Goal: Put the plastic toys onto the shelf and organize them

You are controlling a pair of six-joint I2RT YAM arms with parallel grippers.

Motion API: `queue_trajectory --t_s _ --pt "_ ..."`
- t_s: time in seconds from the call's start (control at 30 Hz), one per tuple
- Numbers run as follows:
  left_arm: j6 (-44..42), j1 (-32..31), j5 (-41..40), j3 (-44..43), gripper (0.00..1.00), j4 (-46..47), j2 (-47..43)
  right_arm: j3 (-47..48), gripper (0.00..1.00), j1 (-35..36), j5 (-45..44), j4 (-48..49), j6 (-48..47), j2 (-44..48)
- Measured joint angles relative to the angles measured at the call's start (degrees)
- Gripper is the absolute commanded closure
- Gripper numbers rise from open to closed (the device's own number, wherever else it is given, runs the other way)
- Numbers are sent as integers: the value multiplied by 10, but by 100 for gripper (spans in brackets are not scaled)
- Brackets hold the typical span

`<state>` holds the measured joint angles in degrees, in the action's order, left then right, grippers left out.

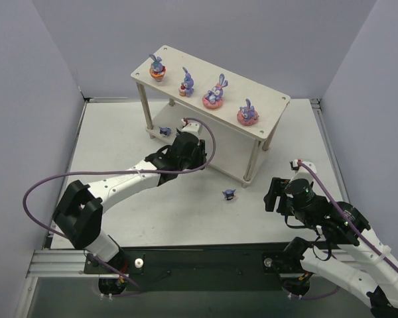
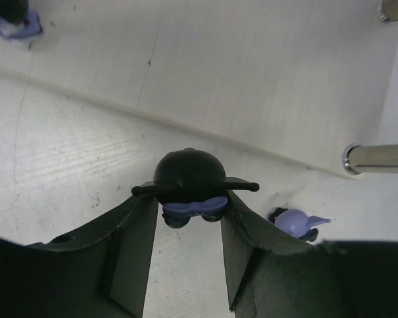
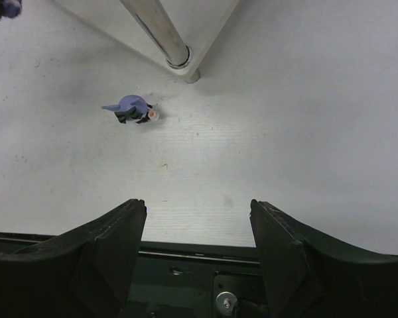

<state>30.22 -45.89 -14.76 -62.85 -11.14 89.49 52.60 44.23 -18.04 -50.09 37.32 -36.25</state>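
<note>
Pale walls enclose a white surface [image 1: 113,132], with the shelf [image 1: 268,103] at far centre. Four purple rabbits [image 1: 214,93] already line its top board. The left tool [image 2: 190,202] is clamped on a dark blue figure [image 2: 189,172] at the lower board's near edge. Another blue figure [image 1: 229,194] lies on the surface near the right leg. The right tool [image 3: 198,207] gapes wide and empty. By my reckoning, the blue figures are still to be shelved.

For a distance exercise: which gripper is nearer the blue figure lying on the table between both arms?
Left. The right gripper sits farther from the blue figure, to its right; the left gripper is nearer, at the shelf.
</note>
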Motion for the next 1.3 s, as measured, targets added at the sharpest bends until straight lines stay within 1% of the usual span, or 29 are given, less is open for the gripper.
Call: queue_trajectory --t_s 0.2,0.37,0.53,0.77,1.07,1.3 --pt "-50 30 50 -93 85 -21 33 0 34 0 -4 -1 0 0" --pt "-72 43 75 -131 85 -54 78 0 34 0 -8 -3 0 0" --pt "-80 48 90 -139 85 -72 98 0 34 -4 -10 -3 0 0" --pt "-82 53 93 -141 85 -73 102 0 34 -4 -12 -3 0 -1" --pt "-78 63 95 -105 86 -63 102 0 35 -4 -12 -3 0 -1" --pt "-87 76 97 -105 86 -55 106 0 35 -4 -12 -3 2 -1"
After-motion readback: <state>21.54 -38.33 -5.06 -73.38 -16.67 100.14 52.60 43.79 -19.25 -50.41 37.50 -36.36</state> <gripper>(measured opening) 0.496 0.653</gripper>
